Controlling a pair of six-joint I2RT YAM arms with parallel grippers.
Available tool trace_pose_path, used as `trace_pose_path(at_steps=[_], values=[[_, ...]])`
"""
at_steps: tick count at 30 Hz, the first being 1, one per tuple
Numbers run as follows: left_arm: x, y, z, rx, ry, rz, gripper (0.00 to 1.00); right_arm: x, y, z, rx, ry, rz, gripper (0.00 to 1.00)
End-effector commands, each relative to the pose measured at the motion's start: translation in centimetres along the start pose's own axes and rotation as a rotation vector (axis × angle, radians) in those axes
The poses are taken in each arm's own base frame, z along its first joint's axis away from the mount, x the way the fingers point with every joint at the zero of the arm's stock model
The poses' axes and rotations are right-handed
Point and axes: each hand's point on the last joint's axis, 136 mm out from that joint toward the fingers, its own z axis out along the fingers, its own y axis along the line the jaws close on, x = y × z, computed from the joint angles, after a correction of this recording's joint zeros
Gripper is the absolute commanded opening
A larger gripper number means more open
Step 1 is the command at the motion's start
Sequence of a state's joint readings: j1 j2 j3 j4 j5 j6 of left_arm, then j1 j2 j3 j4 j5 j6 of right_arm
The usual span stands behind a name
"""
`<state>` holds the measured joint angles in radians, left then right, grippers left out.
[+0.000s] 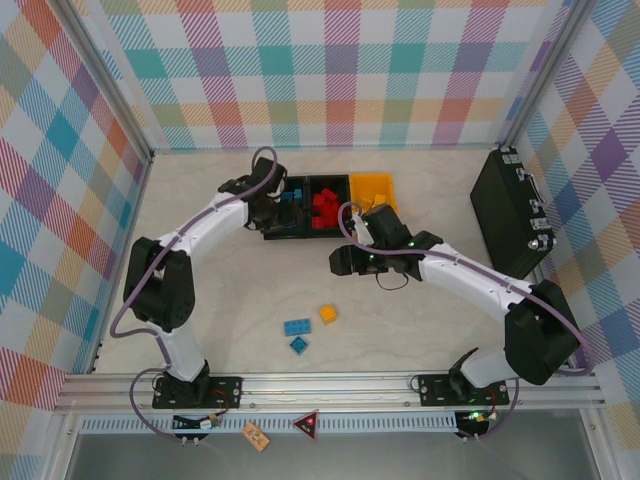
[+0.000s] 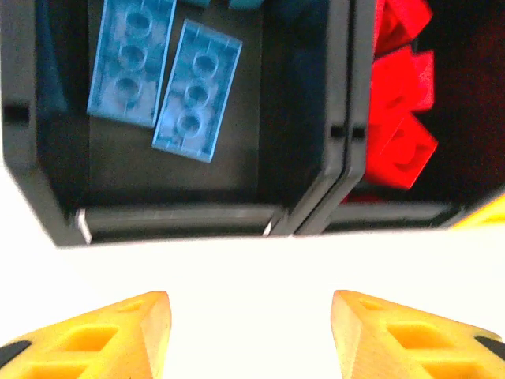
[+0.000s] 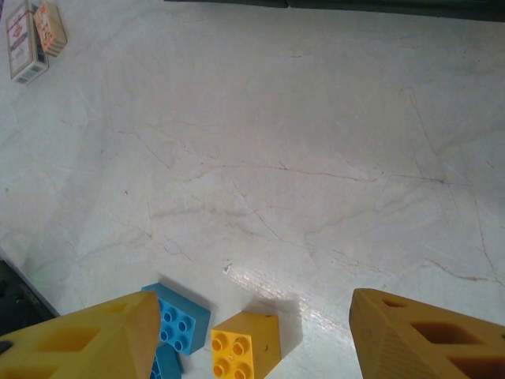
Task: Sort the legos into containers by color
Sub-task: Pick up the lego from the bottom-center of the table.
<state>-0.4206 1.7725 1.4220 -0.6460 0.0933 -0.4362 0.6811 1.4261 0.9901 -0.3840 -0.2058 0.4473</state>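
Three joined containers stand at the back of the table: a black bin (image 1: 274, 212) with blue legos (image 2: 130, 59), a black bin (image 1: 347, 205) with red legos (image 2: 402, 118), and a yellow-orange bin (image 1: 373, 190). My left gripper (image 1: 267, 221) hovers at the blue bin's near edge, open, with nothing between its yellow fingers (image 2: 118, 332). My right gripper (image 1: 346, 264) hangs open above the table's middle. Below it lie a yellow-orange brick (image 3: 245, 347) and two blue bricks (image 3: 180, 320). From above, these loose bricks (image 1: 297, 326) sit near the front centre.
A large black latched case (image 1: 512, 212) leans at the right wall. Small printed cards (image 1: 256, 436) and a red triangle (image 1: 307, 423) lie on the front rail. Plaid walls close in the table on three sides.
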Motion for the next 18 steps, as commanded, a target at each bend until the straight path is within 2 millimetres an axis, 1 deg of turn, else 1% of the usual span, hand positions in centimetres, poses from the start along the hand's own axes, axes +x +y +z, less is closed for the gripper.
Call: trace_pose_path(at_steps=[1, 5, 9, 11, 14, 16, 18], values=[[1.6, -0.2, -1.8, 0.043, 0.0, 0.019, 0.56, 1.2, 0.8, -0.1, -0.023, 0.067, -0.039, 0.65], [4.1, 1.0, -2.7, 0.049, 0.016, 0.002, 0.56, 3.2, 1.4, 1.1, -0.006, 0.152, -0.086, 0.65], [7.4, 2.3, -2.9, 0.06, 0.072, -0.025, 0.57, 5.1, 2.3, 2.6, -0.007, 0.231, -0.128, 0.65], [9.0, 3.3, -2.9, 0.038, 0.107, -0.04, 0.57, 6.1, 2.6, 3.4, -0.007, 0.268, -0.154, 0.65], [11.1, 4.4, -3.0, 0.037, 0.133, -0.057, 0.57, 7.3, 2.4, 4.5, 0.014, 0.313, -0.167, 0.64], [12.4, 4.5, -3.1, 0.061, 0.151, -0.072, 0.56, 7.9, 2.4, 4.9, 0.02, 0.337, -0.179, 0.64], [13.4, 4.2, -3.1, 0.106, 0.172, -0.088, 0.56, 8.5, 2.6, 5.2, 0.025, 0.358, -0.19, 0.64]])
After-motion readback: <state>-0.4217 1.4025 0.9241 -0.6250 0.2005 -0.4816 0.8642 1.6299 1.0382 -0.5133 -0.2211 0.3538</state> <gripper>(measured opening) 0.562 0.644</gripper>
